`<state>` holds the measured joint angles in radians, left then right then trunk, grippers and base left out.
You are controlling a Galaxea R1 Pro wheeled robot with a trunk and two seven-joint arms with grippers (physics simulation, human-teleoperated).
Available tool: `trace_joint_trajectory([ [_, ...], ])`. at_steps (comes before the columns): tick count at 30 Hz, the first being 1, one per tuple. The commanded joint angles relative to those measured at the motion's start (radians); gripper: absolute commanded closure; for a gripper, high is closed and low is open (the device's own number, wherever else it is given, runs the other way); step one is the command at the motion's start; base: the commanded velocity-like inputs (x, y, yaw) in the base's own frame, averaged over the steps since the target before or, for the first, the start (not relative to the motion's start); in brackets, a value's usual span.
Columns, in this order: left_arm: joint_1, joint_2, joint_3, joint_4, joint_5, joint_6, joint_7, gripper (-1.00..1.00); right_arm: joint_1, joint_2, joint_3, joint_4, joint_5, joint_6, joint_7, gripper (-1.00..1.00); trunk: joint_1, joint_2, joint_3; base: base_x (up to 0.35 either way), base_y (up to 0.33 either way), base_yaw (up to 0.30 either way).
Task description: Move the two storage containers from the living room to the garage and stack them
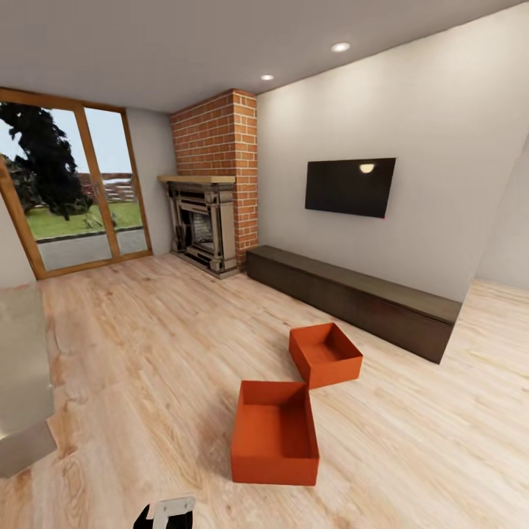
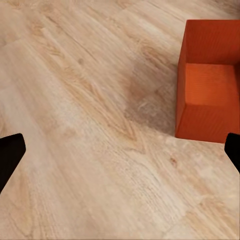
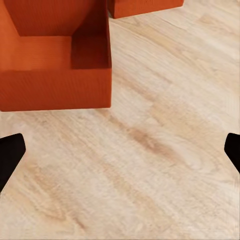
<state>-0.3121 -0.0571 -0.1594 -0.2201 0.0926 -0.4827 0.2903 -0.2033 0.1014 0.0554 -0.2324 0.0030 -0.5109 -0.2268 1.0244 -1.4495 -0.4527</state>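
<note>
Two orange-red open-top storage containers stand on the light wood floor of the living room. The nearer container [image 1: 275, 433] sits just ahead of me, and the farther one [image 1: 325, 354] is behind it to the right, corner to corner. My left gripper [image 2: 120, 155] hangs open over bare planks, with the nearer container [image 2: 210, 80] off to one side of it. My right gripper [image 3: 120, 152] is also open above the floor, a short way from the nearer container [image 3: 55, 55]. An edge of the farther container [image 3: 142, 6] lies beyond that. Both grippers hold nothing.
A long dark low cabinet [image 1: 353, 297] runs along the right wall under a black TV [image 1: 350, 186]. A brick fireplace [image 1: 213, 184] fills the far corner beside glass doors [image 1: 73, 191]. A pale grey block [image 1: 22, 375] stands at the left edge. Wood floor spreads left of the containers.
</note>
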Motion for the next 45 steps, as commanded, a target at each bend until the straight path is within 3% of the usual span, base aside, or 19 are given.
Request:
trace_joint_trajectory([
  [1,-0.001,0.000,-0.009,0.001,0.009,-0.004,0.004,-1.00,-0.001,0.000,0.006,0.001,0.000,-0.001,-0.008,-1.00,0.001,0.000,-0.001,0.341,0.000,0.003],
  [45,-0.001,0.000,-0.008,0.001,0.010,-0.004,0.012,-1.00,-0.001,0.000,0.006,0.001,0.001,-0.001,-0.008,-1.00,0.001,0.000,-0.001,0.341,-0.032,0.000],
])
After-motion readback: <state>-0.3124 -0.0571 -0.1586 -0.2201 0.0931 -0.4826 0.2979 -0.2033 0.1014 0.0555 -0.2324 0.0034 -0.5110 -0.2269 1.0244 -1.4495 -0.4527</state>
